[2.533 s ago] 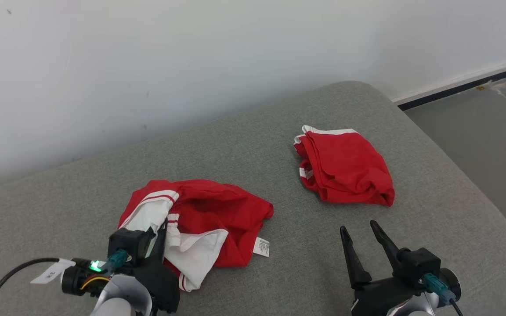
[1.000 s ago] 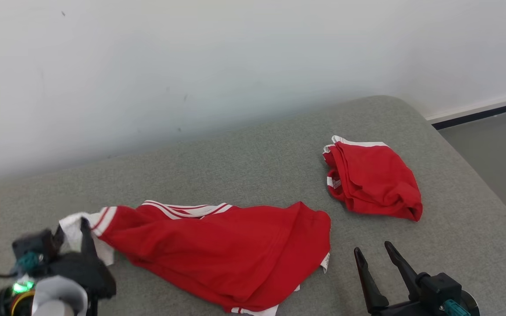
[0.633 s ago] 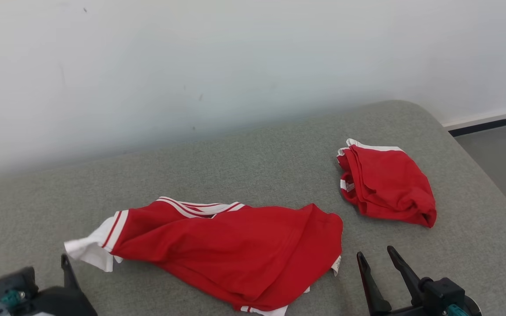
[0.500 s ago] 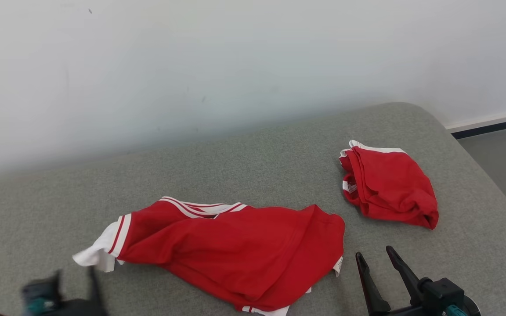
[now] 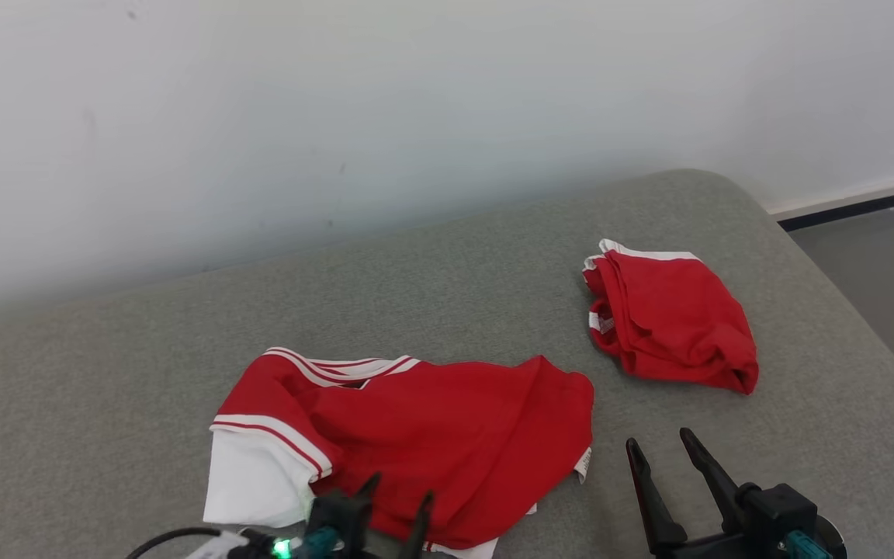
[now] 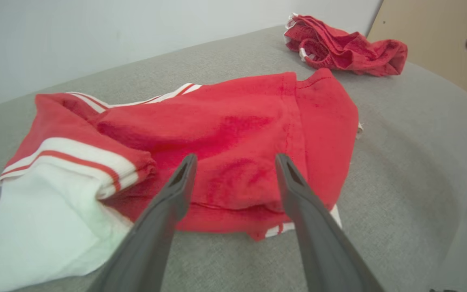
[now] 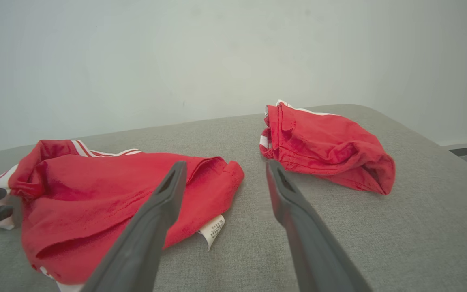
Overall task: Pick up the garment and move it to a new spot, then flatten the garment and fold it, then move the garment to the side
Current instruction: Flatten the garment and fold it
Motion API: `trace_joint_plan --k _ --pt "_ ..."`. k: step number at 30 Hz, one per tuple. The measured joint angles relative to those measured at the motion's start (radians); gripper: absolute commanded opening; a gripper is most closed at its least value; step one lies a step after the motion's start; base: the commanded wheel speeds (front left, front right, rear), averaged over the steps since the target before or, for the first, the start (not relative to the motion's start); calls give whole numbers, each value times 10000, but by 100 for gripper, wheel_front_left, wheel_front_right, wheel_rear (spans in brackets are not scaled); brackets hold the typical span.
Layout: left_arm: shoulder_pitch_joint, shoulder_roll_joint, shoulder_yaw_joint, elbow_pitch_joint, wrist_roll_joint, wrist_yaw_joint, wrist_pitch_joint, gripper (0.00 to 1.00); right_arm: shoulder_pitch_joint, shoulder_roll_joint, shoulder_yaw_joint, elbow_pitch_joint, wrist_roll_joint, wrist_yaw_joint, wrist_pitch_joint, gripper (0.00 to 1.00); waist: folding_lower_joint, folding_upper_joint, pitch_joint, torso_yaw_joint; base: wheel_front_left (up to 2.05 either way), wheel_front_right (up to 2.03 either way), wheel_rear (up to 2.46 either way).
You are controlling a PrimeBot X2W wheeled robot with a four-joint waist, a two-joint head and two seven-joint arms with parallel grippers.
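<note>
Since the earlier frames the left gripper [image 5: 399, 489] is no more at the near-left w/ the sleeve pinched. It is now at the near edge, approx. middle-left, and its two fingers stand spread w/ nothing between them. Also the garment [image 5: 447, 435] looks different: the white sleeve [image 5: 253, 477], before pulled out to the left, now lies at the near-left corner, w/ a red-and-white striped cuff [image 5: 276, 439] across its far side. The whole head view has shifted a little too.

The garment is red and lies crumpled, not flat, on the grey cushion [image 5: 455, 272], in the near-middle zone, longer from left to right. One more striped trim [image 5: 338, 365] runs along its far-left edge, & a small white label [image 5: 583, 462] sticks out at the near-right edge. In the left wrist view the fingertips are over the near part of the red cloth; touching or just above it, I cannot tell.

At the near-right is the right gripper [image 5: 658, 439], fingers apart & empty, tips pointing to the far side, just right of the label and not touching the cloth.

One second red garment [image 5: 672, 318], a folded bundle w/ white trim, lies far-right on the cushion, apart from the first one. Behind is a white wall [image 5: 338, 93], & grey floor [image 5: 881, 272] shows at the right.
</note>
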Motion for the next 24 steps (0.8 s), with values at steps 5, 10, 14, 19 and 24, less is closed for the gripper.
trace_joint_plan --k 5,10,14,19,24 --pt "-261 -416 -853 -69 345 27 481 100 -248 -40 -2 251 96 0 -2 100 0 0 95 -328 0 0 0" --pt "-720 -426 -1189 368 694 224 970 100 -457 -77 75 347 192 0 -2 100 0 0 181 -537 0 0 0" --pt "-1170 -339 -1277 957 1057 500 1287 100 -643 -79 151 426 290 0 0 100 1 0 269 -719 0 0 0" --pt "-1555 -274 -1561 1670 1225 376 1615 100 -817 -100 184 608 345 0 0 100 0 0 378 -953 0 0 0" --pt "-1735 -284 -1578 2071 1237 479 1770 49 -960 -127 186 694 360 0 0 100 0 0 460 -1136 0 0 0"
